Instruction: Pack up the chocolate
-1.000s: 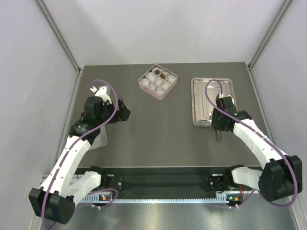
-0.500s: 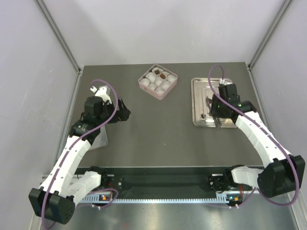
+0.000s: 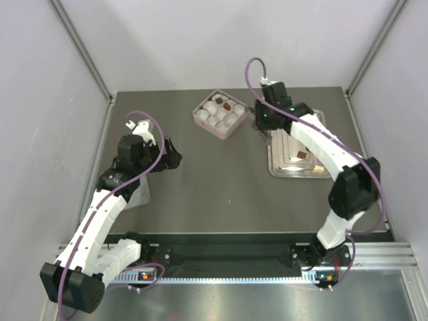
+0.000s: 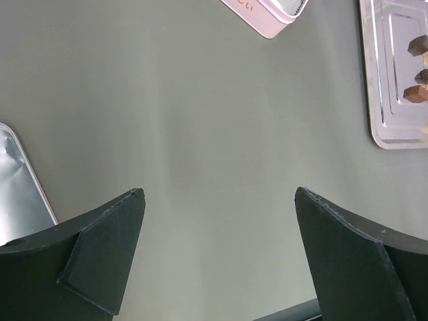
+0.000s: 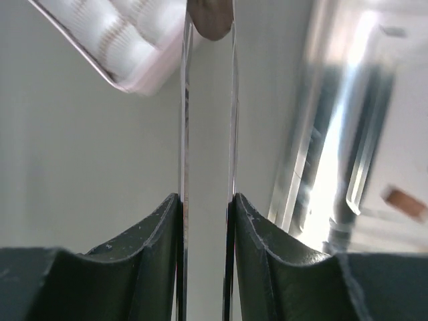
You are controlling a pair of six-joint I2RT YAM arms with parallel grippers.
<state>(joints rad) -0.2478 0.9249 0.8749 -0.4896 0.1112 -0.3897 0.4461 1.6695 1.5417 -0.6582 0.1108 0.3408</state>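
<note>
Now a chocolate piece (image 5: 209,20) is being pinched in tweezers (image 5: 184,134) squeezed by the right gripper (image 5: 205,200), box (image 5: 144,81) lying just ahead-left; left gripper (image 4: 217,200) is being held wide, farther off.

I work over a dark grey table (image 3: 221,194) boxed in by plain pale walls (image 3: 227,40), metal struts (image 3: 80,50) at the back corners, evenly lit.

I count one pink box (image 3: 207,125) with nine white paper cups (image 3: 214,121), two of them holding dark chocolate pieces (image 3: 228,105). One metal tray (image 3: 276,166) shows at least three brown pieces (image 4: 414,93) in the left wrist view, where the frame edge may hide more. One further chocolate piece (image 5: 209,20) sits between two thin metal blades (image 5: 184,120).
</note>
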